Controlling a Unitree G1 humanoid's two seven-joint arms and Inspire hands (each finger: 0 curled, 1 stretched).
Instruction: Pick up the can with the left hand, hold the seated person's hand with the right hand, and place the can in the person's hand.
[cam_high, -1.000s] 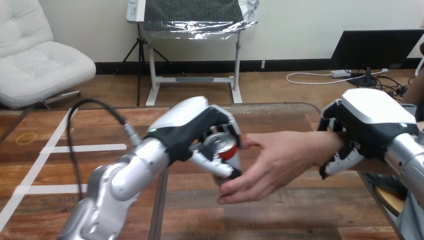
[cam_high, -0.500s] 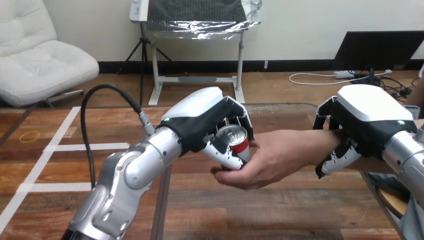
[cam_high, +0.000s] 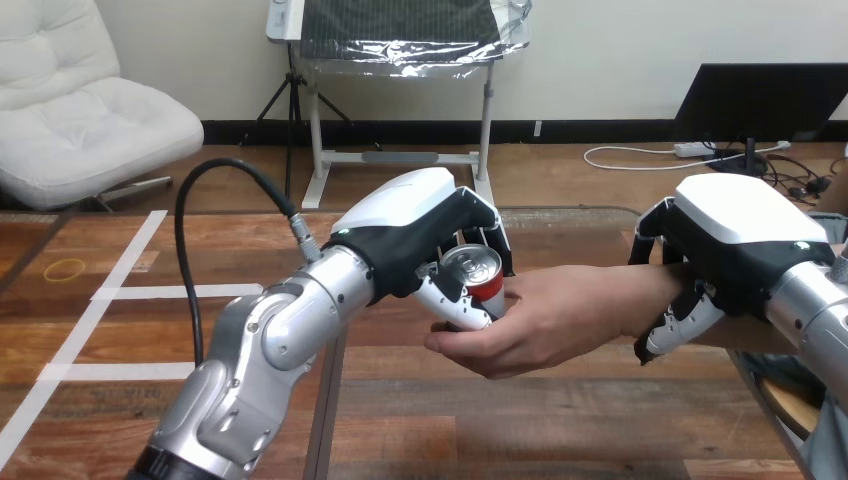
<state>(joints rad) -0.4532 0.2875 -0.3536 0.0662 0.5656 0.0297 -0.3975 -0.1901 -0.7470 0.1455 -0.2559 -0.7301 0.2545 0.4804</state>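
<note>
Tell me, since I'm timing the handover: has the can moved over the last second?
Yes. Against the table seam, the can has gone slightly right, into the person's hand; the left hand grips it.

Red-and-silver metal can (cam_high: 478, 274), centre of frame: top and strip of red side show; lower body and base hidden behind thumb of black-and-white left robot hand (cam_high: 410, 235) and person's hand (cam_high: 545, 322). Cannot tell whether base rests on palm. Person's wrist (cam_high: 645, 290) partly covered by black-and-white right robot hand (cam_high: 735, 245), centre right of frame. Lower right: right silver forearm (cam_high: 815, 315) cut off by right edge. Lower left: left silver forearm (cam_high: 260, 350) cut off by bottom edge.
</note>
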